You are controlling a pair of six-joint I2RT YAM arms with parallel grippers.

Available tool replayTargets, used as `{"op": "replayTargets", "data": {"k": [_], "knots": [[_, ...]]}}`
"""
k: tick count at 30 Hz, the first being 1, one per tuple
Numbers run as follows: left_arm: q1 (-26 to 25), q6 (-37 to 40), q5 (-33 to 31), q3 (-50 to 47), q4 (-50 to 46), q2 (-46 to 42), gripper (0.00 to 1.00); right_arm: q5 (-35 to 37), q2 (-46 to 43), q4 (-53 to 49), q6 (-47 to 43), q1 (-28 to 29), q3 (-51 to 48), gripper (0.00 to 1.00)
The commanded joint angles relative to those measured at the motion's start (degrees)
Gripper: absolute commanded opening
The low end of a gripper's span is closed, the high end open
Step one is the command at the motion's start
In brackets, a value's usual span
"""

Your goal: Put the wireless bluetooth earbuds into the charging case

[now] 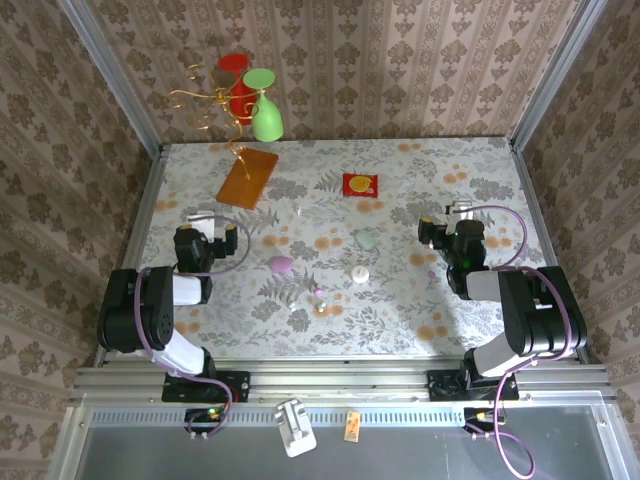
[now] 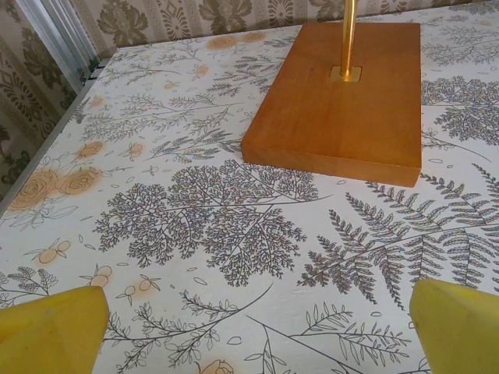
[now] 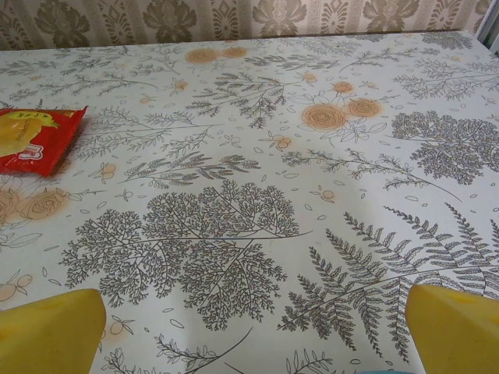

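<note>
Near the table's middle lie three pebble-shaped cases: a pink one [image 1: 280,264], a pale green one [image 1: 367,239] and a white one [image 1: 359,274]. Tiny pale earbuds lie just in front of them, one pinkish [image 1: 318,294] and one whitish [image 1: 321,310]. Another small pale speck [image 1: 299,210] lies farther back. My left gripper [image 1: 203,222] rests at the left, well apart from the cases; its yellow fingertips [image 2: 54,331] stand wide open over bare cloth. On the right, my right gripper [image 1: 452,217] is likewise open, its fingertips [image 3: 456,327] far apart with nothing between them.
A wooden base [image 2: 339,97] with a brass rod stands ahead of the left gripper; it carries a wire tree with red and green cups [image 1: 265,110]. A red snack packet [image 1: 360,185] lies at the back centre. Metal rails edge the table's sides.
</note>
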Motion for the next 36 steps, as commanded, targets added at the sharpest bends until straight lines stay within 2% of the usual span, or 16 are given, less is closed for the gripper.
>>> {"op": "replayTargets", "data": {"k": [1, 26, 33, 36], "knots": [[-0.45, -0.36, 0.18, 0.96, -0.24, -0.12, 1.00, -0.16, 0.49, 2.18, -0.26, -0.13, -0.50, 1.00], [-0.87, -0.32, -1.33, -0.39, 2.10, -0.54, 1.00, -0.20, 0.36, 2.55, -0.30, -0.09, -0.69, 1.00], [-2.53, 0.64, -4.46, -2.20, -0.88, -8.46, 1.00, 1.23, -4.81, -4.29, -0.08, 0.08, 0.73, 1.00], [-3.67, 1.20, -6.53, -1.52, -6.92, -14.53, 1.00, 1.52, -10.54, -10.82, -0.91, 1.06, 1.90, 1.00]]}}
